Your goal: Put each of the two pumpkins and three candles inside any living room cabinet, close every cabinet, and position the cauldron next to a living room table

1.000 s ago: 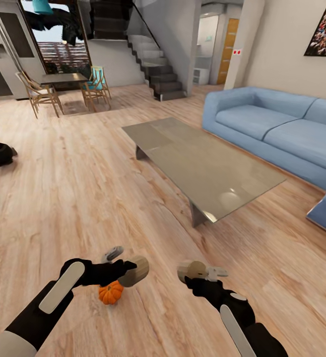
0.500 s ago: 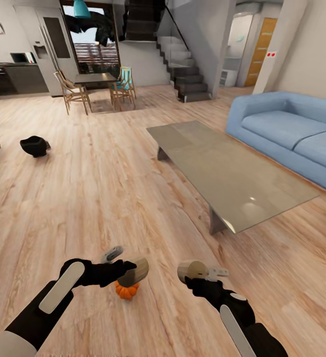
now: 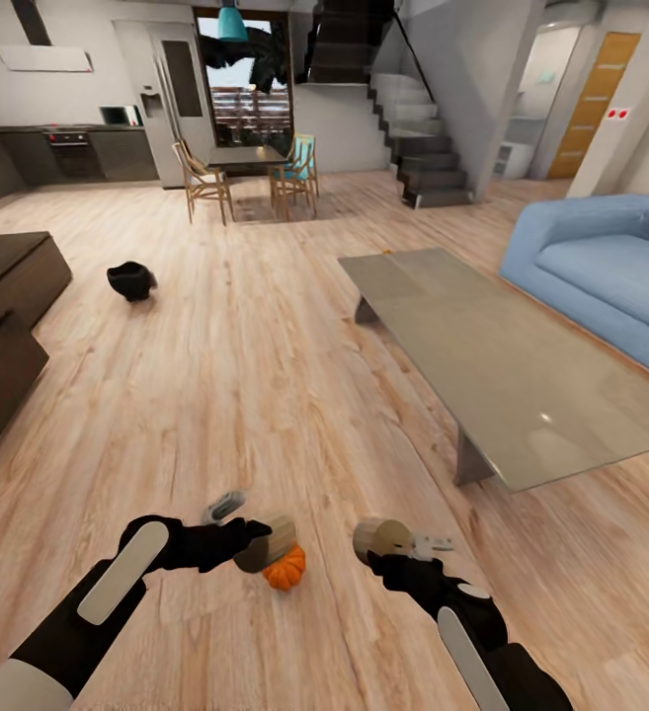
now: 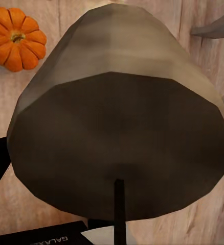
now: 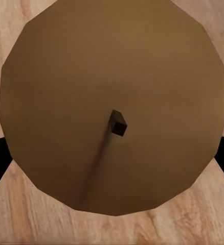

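Observation:
My left gripper (image 3: 250, 538) is shut on an olive-beige candle (image 3: 268, 542), held low over the floor; the candle (image 4: 117, 117) looms large in the left wrist view. An orange pumpkin (image 3: 284, 569) lies on the wood floor just beyond it, and the pumpkin (image 4: 16, 42) shows beside the candle. My right gripper (image 3: 403, 548) is shut on a second candle (image 3: 381, 540), whose wick end (image 5: 117, 122) faces the right wrist camera. The black cauldron (image 3: 131, 280) sits on the floor at far left. The dark-brown cabinet (image 3: 3, 326) runs along the left edge.
A long low glass-topped table (image 3: 502, 346) stands ahead on the right, with a blue sofa (image 3: 601, 267) behind it. A dining table with chairs (image 3: 250, 173), the kitchen and a staircase (image 3: 423, 148) lie at the back. Open wood floor spreads between me and the cabinet.
The whole view has swung left: table and sofa slid right, the cauldron moved toward centre, and the cabinet came into view. Both grippers still hold their candles.

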